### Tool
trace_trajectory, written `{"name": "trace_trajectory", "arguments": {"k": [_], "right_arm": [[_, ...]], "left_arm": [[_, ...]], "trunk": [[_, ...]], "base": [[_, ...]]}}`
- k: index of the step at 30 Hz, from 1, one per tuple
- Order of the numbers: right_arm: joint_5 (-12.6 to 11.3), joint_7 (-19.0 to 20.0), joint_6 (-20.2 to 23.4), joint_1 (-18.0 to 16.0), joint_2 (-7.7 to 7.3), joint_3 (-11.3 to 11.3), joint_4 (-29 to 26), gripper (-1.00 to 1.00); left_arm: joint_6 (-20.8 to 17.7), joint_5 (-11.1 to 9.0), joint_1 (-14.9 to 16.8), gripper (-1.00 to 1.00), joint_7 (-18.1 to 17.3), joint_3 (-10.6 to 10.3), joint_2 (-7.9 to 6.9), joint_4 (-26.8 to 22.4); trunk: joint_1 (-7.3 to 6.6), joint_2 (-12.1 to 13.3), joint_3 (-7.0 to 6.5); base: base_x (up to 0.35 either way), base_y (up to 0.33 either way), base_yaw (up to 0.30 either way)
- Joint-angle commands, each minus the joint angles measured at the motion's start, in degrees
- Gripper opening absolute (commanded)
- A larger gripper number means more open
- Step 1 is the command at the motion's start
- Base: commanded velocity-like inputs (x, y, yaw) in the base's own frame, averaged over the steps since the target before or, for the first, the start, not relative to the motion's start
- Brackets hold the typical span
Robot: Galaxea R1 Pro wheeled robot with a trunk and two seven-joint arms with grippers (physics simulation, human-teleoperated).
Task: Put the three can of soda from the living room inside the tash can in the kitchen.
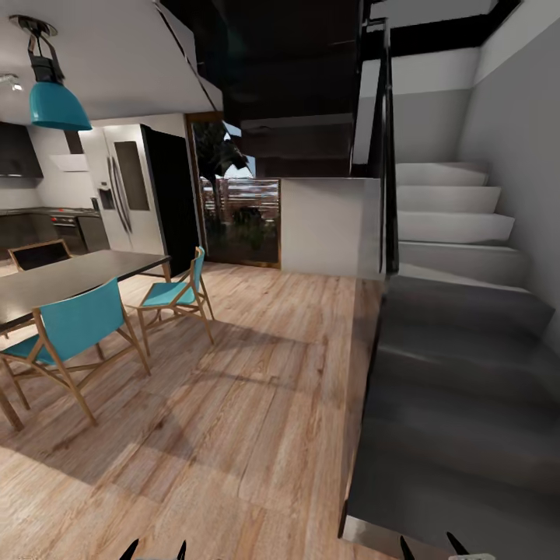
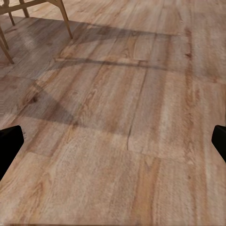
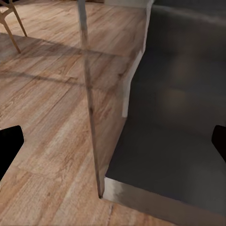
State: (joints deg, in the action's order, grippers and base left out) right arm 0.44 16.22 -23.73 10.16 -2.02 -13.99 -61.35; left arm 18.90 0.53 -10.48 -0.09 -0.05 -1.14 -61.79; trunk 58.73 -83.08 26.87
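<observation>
Here, kitchen (image 1: pixel 47 210): dark cabinets, pale wood floor (image 1: pixel 233 404).

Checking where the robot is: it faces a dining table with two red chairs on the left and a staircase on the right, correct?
Not quite. The chairs are teal with wooden frames, not red, as the head view shows. The dining table on the left and the staircase on the right are correct.

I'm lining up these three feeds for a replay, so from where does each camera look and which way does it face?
Head view: high on the robot, facing forward over the plank floor toward the dining table, teal chairs and staircase; jaws' tips at the lower edge.
Left wrist view: aimed down at the floor, chair legs; black fingers.
Right wrist view: down at the bottom stair step; fingers at the sides.
Both wrist views share the floor.
</observation>
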Motion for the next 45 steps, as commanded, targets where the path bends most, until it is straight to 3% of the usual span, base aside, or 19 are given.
{"name": "trace_trajectory", "arguments": {"k": [1, 28, 45], "right_arm": [[0.00, -0.01, 0.00, -0.01, 0.00, 0.00, 0.00, 1.00], [-0.07, -0.19, 0.12, -0.18, 0.09, 0.02, 0.00, 1.00], [0.00, -4.13, 0.17, -1.10, 0.35, 1.50, 0.03, 1.00]], "left_arm": [[0.00, 0.00, -0.01, 1.00, 0.00, -0.01, 0.00, 0.00], [0.00, 0.00, 0.00, 1.00, 0.00, -0.07, 0.00, 0.00], [0.00, 0.07, -0.01, 1.00, 0.00, -0.10, 0.00, 0.07]], "trunk": [[0.00, 0.00, 0.00], [0.00, 0.00, 0.00], [0.00, 0.00, 0.58]], "base": [[0.000, 0.000, 0.191], [0.000, 0.000, 0.240], [0.000, 0.000, 0.104]]}}
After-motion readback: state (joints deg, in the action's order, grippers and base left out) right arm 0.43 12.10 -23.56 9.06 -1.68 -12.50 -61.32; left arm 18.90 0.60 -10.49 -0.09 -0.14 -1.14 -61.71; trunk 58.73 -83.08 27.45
